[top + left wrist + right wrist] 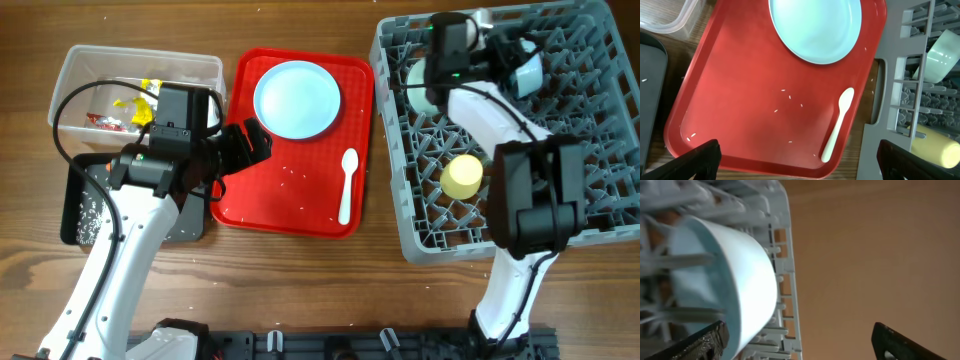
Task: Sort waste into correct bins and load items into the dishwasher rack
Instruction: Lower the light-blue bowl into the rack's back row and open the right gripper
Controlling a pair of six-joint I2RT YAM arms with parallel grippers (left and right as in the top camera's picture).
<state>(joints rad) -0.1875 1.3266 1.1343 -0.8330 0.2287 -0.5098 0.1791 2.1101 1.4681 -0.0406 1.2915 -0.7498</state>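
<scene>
Grey dishwasher rack sits under the right gripper, jaws spread wide and empty; a sideways exit could snag a peg and jolt the load. Red tray lies below the left gripper, also wide and empty. Light blue plate, well ahead of it, lies flat, so a shallow pinch may skid it. Light blue bowl stands on edge beside the right gripper's finger — one brush could topple it. White spoon, to the right of the left gripper — thin, easy to miss.
</scene>
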